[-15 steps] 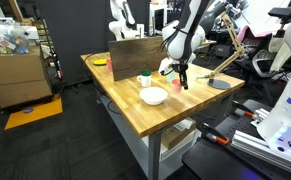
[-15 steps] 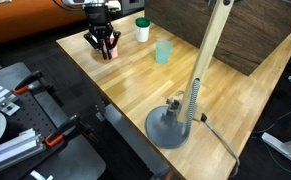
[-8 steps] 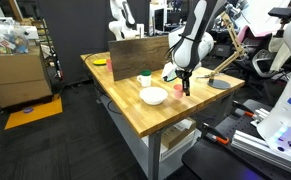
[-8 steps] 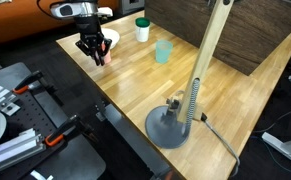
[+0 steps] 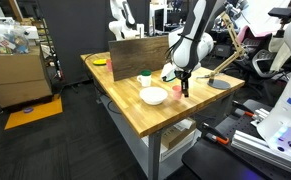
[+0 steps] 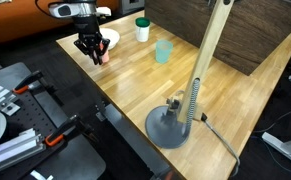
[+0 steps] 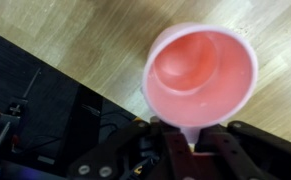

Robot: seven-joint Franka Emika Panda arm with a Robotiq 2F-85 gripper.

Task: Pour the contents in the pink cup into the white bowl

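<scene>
My gripper (image 7: pixel 190 140) is shut on the rim of the pink cup (image 7: pixel 200 85), which the wrist view shows from above with something rounded and pink inside. It hangs over the wooden table near the table's edge. In both exterior views the gripper (image 5: pixel 183 86) (image 6: pixel 93 48) holds the cup (image 6: pixel 104 57) just above the tabletop, beside the white bowl (image 5: pixel 153 96). The arm partly hides the bowl (image 6: pixel 109 38).
A white cup with a green top (image 5: pixel 144 76) (image 6: pixel 142 29) and a light blue cup (image 6: pixel 163 51) stand near the bowl. A lamp with a grey round base (image 6: pixel 175 125) (image 5: pixel 220 83) stands on the table. A wooden board (image 5: pixel 140 50) rises at the back. Dark floor (image 7: pixel 45 110) lies past the table's edge.
The gripper, with the pink cup in it, shifted a little along the table beside the bowl a second ago. It has kept moving slowly over the last half second.
</scene>
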